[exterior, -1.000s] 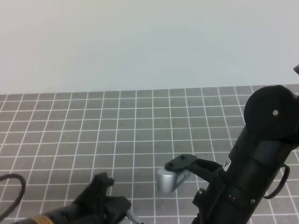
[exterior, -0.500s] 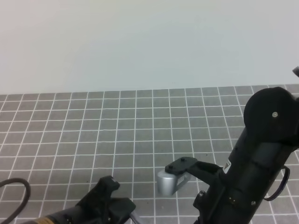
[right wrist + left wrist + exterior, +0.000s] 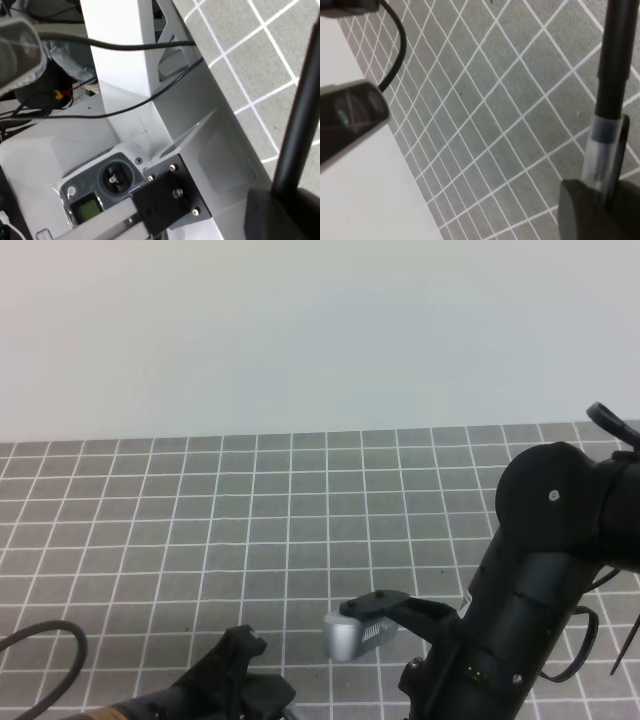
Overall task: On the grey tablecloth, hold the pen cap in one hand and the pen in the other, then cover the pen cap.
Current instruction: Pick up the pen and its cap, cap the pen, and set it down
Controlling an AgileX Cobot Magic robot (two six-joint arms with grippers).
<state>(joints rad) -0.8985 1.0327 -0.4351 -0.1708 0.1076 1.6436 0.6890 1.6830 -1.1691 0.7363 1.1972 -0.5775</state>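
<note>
Left wrist view shows the pen (image 3: 612,75) pinched at its clear, silvery lower section by the left gripper (image 3: 598,202), with the black barrel slanting up and away from the dark finger (image 3: 580,215). Looks clamped on the pen, held clear of the grey tablecloth (image 3: 485,115) beyond the fingers.

Right wrist view shows the right gripper (image 3: 280,210) as one dark finger low in the corner, with a slim black rod (image 3: 300,125) rising straight from it. Cannot tell whether that is the pen cap, nor whether these fingers are together or apart. Past the fingers, shows a white stand (image 3: 125,60) and black cables (image 3: 125,45).

Exterior high view shows the right arm (image 3: 540,580) and its silver camera housing (image 3: 350,632) over the cloth; hides both sets of fingertips below the edge.
</note>
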